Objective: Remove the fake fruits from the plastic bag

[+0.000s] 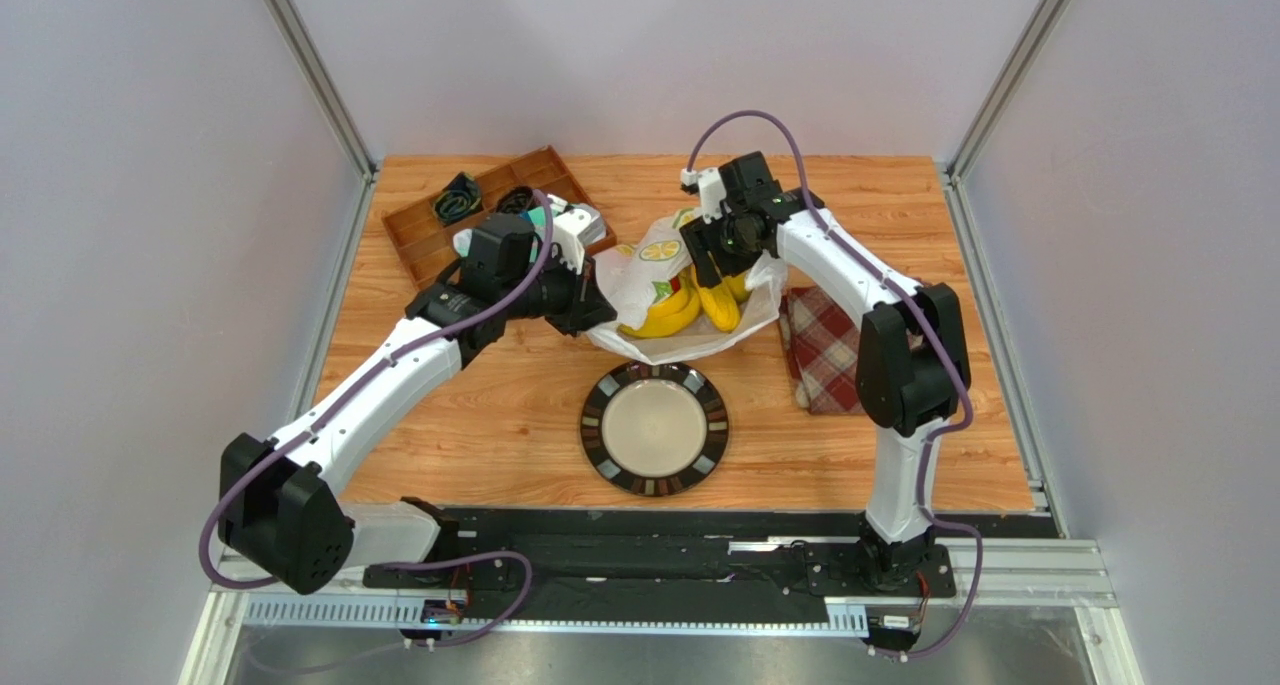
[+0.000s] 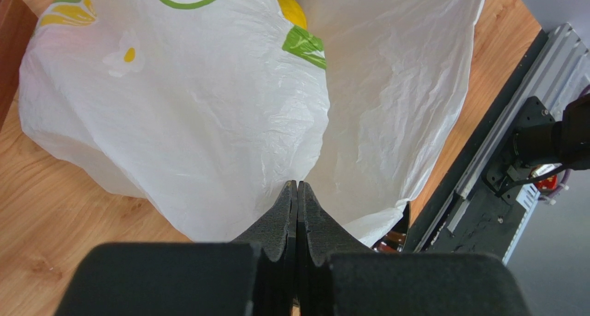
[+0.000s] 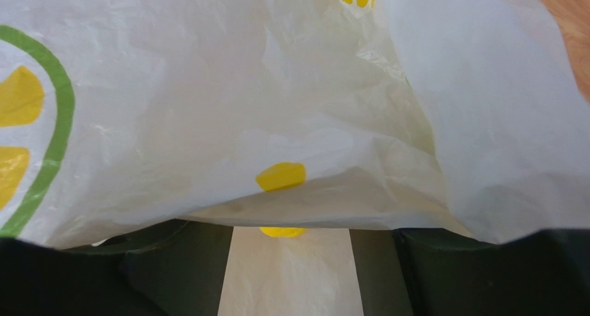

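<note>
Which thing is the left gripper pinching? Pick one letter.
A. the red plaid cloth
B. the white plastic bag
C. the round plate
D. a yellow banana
B: in the left wrist view the left gripper has its jaws pressed together on the edge of the white plastic bag, whose film runs straight out from between the fingertips.

Inside plastic bag (image 1: 639,265), bananas (image 1: 672,313) plainly visible; bag film drapes over right fingers (image 3: 173,267), tips hidden.
</note>
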Tool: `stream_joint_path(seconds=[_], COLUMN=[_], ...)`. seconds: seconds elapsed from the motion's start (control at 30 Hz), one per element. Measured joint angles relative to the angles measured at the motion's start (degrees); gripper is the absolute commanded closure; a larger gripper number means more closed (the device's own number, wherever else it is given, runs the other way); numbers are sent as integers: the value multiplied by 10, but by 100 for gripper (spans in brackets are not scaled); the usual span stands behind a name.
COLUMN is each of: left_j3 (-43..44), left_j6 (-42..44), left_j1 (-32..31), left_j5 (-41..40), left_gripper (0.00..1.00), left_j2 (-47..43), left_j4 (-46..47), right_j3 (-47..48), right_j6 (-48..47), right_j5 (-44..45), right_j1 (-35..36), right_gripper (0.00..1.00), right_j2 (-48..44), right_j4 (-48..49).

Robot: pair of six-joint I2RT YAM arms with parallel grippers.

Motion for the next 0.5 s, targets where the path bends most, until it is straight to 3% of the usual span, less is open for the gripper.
stream_joint_path(seconds=[0.2,0.27,0.3,0.4,0.5], left_j3=[19,25,28,37,46], left_j6=[3,6,9,12,16], left_j1=[0,0,0,0,0], left_j5=[2,2,2,1,1], left_gripper=[100,100,100,100,100], left_j2=[21,24,26,32,39], left_j4=[0,0,0,-1,-2], right_j3=[31,34,35,37,41], right_j6=[-13,-21,-24,-35,-44], right_j5=[-4,1,5,14,20], right_j1=[6,7,7,7,7], right_gripper=[38,49,59,73,77], right_j2=[65,83,90,97,85], right_j4=[-5,-11,-15,-22,-28])
